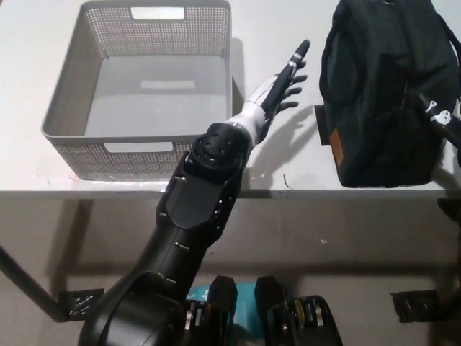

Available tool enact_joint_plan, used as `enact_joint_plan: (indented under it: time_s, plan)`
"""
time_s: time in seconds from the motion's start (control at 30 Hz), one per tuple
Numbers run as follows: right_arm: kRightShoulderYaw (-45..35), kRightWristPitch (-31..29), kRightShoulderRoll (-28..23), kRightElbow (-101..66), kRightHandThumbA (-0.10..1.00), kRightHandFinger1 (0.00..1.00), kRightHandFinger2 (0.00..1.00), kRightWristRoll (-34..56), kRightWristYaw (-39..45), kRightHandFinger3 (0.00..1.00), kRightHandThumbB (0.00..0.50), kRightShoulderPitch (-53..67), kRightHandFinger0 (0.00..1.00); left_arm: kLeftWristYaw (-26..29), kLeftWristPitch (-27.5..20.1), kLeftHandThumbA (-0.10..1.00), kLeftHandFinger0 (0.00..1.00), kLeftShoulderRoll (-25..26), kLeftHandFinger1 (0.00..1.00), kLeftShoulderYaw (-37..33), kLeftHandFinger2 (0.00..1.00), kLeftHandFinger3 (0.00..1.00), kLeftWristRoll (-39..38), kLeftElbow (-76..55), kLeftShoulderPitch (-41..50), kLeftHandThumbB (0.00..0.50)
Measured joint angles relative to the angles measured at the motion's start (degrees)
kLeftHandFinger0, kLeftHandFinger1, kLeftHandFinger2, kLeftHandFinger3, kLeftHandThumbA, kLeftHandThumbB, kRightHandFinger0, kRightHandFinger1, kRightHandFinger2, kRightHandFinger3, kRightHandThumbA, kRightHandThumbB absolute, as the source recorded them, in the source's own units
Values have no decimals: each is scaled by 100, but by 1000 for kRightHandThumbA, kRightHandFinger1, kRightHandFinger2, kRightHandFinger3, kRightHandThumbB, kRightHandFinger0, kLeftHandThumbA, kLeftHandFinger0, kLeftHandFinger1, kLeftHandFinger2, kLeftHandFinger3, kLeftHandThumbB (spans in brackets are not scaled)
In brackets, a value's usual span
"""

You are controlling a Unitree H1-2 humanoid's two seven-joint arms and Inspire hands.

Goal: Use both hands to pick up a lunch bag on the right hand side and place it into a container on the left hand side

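The black lunch bag (389,94) stands upright on the right of the white table, a small brown tag on its near left corner. The grey perforated basket (66,101) sits on the left with nothing in it. My left hand (282,81), on a white wrist, is stretched out flat and open over the table between basket and bag, a short gap from the bag's left side. At the picture's right edge a dark shape with white marks, my right hand (441,115), lies against the bag's right side; its fingers are not clear.
The table's front edge (302,192) runs just below the bag and basket. My left arm (205,187) crosses that edge beside the basket's near right corner. Floor and table legs show below.
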Motion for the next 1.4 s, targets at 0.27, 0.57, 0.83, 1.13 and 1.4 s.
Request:
enact_joint_plan:
  time_s: [0.27, 0.57, 0.83, 1.13, 1.4]
  plan:
    - [-613, 324, 235, 712, 1000, 1000, 1000, 879, 331, 1000, 167, -316, 1000, 16, -242, 1000, 1000, 54, 1000, -54, 1000, 1000, 49, 612, -2, 327]
    - [-1349, 679, 543, 1923, 1000, 1000, 1000, 1734, 676, 1000, 124, -821, 1000, 74, -535, 1000, 1000, -95, 1000, -52, 1000, 1000, 71, 1379, -175, 342]
    - [-1228, 556, 1029, 2079, 1000, 1000, 1000, 1790, 609, 1000, 134, -1066, 1000, 336, -1088, 1000, 1000, -484, 1000, -256, 1000, 1000, 199, 2372, -772, 322]
    - [-1025, 551, 1194, 1351, 1000, 1000, 1000, 1753, 375, 1000, 105, -786, 1000, 500, -1284, 1000, 1000, -525, 1000, -462, 1000, 1000, 342, 2605, -941, 317]
    - [-570, 804, 1174, 277, 1000, 1000, 1000, 1531, 134, 1000, 106, -393, 1000, 612, -1295, 1000, 1000, -596, 1000, -690, 1000, 1000, 473, 2594, -1000, 281]
